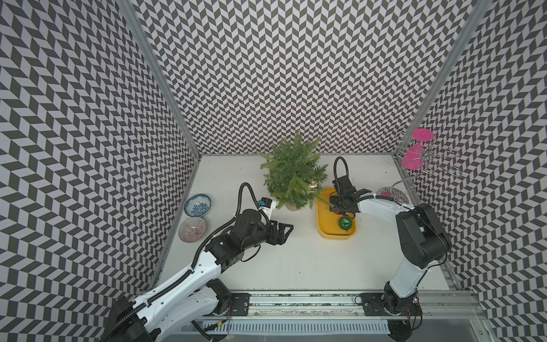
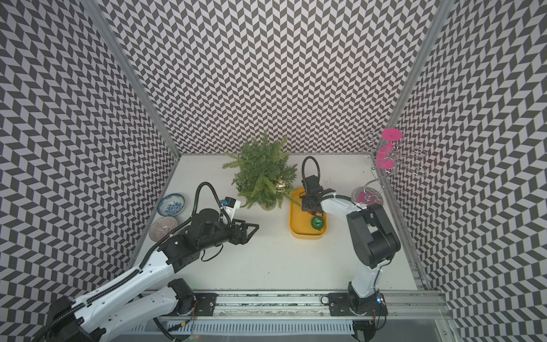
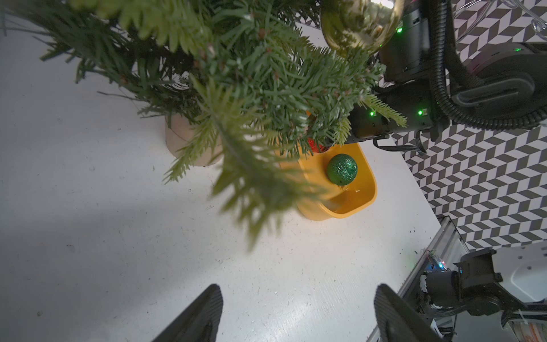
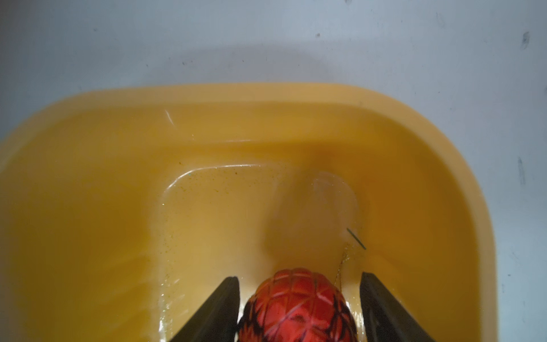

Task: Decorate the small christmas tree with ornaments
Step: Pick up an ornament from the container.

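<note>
**Tally at the table**

One small christmas tree (image 1: 291, 171). Three ornaments: gold bauble (image 1: 313, 186), green bauble (image 1: 344, 222), red bauble (image 4: 296, 305). One yellow tray (image 1: 325, 228). Two bowls: blue-patterned bowl (image 1: 197, 205), pink-ribbed bowl (image 1: 192, 230). Two pink wine glasses (image 1: 423, 135) that I can make out.

You are looking at a white worktop (image 1: 310, 266) carrying a yellow tray (image 1: 324, 228). A blue patterned bowl (image 1: 198, 204) and a striped pink bowl (image 1: 192, 230) are sitting close together by one wall. In a far corner, a wire rack (image 1: 426, 165) is holding pink glasses (image 1: 413, 158).
</note>
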You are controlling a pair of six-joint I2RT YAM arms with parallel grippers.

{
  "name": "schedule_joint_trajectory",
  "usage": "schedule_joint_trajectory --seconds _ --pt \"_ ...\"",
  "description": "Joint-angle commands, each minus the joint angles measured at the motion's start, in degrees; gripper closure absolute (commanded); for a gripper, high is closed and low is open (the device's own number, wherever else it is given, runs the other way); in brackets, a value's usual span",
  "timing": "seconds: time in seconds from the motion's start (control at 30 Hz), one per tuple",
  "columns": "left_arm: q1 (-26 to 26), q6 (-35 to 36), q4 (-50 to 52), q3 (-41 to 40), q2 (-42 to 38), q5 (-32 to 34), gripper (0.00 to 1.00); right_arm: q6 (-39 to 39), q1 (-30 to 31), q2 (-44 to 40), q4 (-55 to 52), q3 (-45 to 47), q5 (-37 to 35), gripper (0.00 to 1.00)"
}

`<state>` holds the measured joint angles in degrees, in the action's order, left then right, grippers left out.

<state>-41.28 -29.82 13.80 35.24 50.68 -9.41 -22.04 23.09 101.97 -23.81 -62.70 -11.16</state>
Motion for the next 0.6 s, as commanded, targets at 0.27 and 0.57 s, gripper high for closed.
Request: schedule_joint_trajectory --seconds 0.27,0.57 --pt "-0.5 -0.1 -1.2 -0.8 -0.6 1.4 0.17 -0.2 0.4 -0.2 1.6 0.7 -0.1 0.34" --pt "-0.5 0.0 -0.9 -0.5 -0.7 1.3 0.17 -0.1 0.5 0.1 1.9 0.9 -0.1 0.38"
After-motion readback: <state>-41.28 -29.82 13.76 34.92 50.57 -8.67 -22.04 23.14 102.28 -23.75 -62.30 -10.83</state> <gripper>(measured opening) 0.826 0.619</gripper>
